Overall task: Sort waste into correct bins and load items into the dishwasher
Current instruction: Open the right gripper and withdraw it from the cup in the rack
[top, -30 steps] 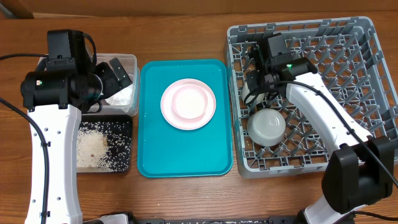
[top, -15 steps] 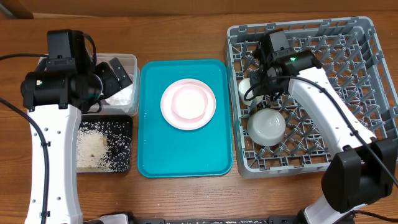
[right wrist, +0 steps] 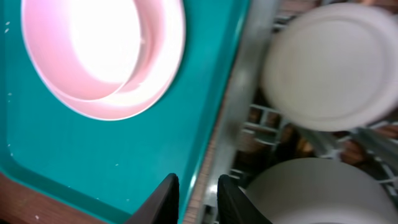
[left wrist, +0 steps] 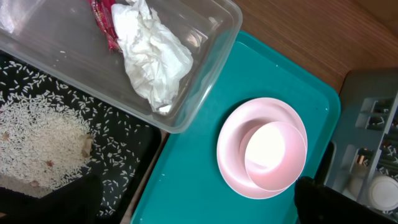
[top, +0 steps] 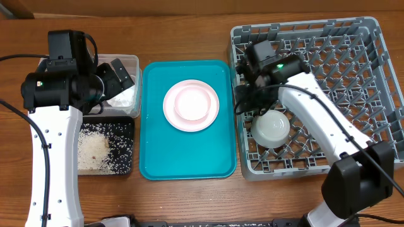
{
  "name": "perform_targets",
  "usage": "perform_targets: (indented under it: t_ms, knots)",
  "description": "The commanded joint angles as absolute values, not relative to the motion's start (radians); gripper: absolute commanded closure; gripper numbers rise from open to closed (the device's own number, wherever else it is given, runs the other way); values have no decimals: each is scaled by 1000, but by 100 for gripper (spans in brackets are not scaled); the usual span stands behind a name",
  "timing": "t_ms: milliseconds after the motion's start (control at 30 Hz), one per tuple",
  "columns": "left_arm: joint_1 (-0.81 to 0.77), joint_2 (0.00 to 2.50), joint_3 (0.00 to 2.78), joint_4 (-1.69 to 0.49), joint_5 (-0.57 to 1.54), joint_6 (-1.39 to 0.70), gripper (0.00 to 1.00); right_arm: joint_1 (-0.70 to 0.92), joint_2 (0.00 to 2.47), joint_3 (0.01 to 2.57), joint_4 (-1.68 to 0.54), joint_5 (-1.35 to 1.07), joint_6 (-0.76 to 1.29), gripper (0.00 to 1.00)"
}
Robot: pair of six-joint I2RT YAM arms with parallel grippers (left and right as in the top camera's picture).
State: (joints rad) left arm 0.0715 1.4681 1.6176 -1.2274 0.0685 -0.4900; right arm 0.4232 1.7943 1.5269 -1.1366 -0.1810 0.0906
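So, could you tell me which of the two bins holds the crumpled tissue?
The clear plastic tub: the crumpled tissue lies in it beside a red wrapper. The black tray next to it holds loose rice scraps, no tissue.

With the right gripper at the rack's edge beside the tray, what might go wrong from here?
1. The right gripper seems low over the wall of the dish rack beside the teal tray; moving sideways may snag a rim.
2. The pink dishes are nested; gripping one rim may lift only one or drag both.
3. The cream cup lies close beside the white bowl; the arm might knock them.
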Motion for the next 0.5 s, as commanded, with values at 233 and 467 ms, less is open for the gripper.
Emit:
perform_targets:
  t_ms: [233, 467]
  knots:
    - [62, 1460, 1637, -1226, 71, -471, 0, 478, 1781, 1459, -1052, -54, 178, 75]
    - [62, 1460, 1637, -1226, 71, -471, 0, 478, 1781, 1457, -1060, 10, 212, 72]
